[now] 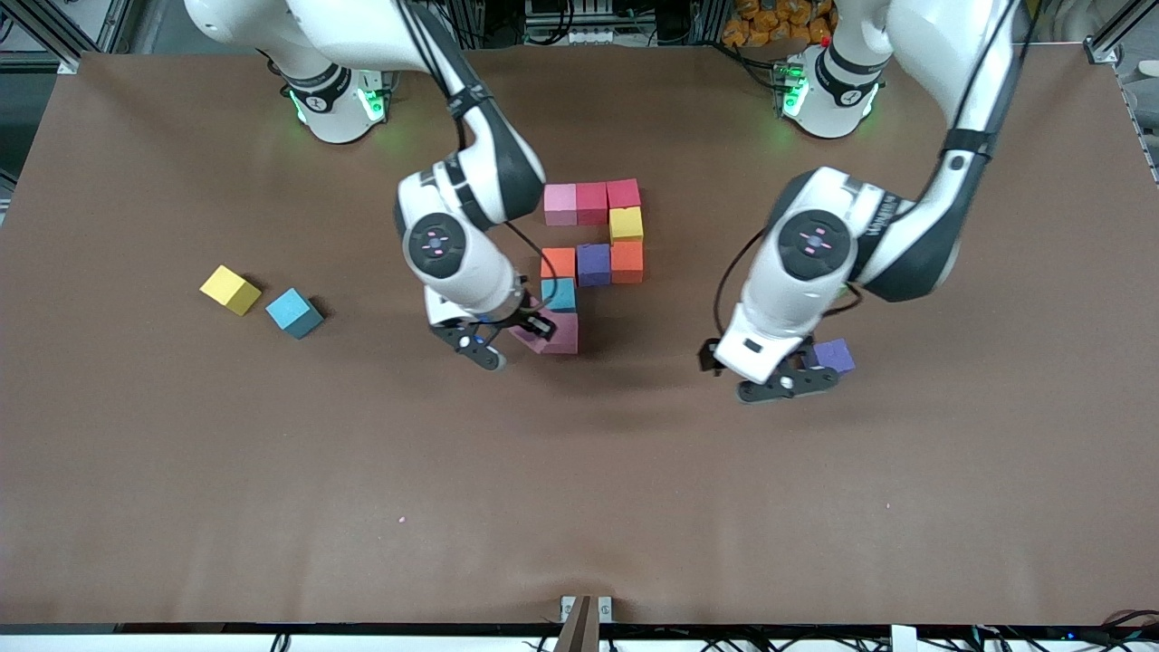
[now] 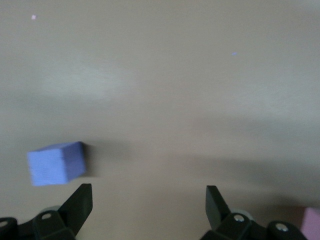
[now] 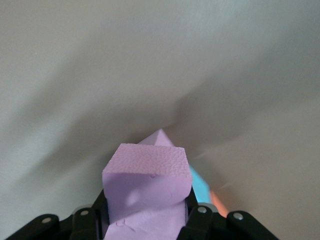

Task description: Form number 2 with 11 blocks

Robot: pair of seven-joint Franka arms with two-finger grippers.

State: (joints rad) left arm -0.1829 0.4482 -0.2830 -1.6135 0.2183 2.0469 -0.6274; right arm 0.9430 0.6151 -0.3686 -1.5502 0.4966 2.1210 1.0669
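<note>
Toward the right arm's end of the bench, a loose yellow cube and a loose blue cube lie well apart from the work.

The right hand is clenched on a pink cube, well above the bench and just beside the bottom corner of the number 2.

Standing in the digit:
- a top row of three
- one yellow
- a middle row of three
- one light blue
- one pink at the start of the bottom row

I judge nine blocks are set and two are left, both for the bottom row.

The left hand hangs released above the bench. A purple cube rests just beside it, outside its fingers. This is probably the last block.
</note>
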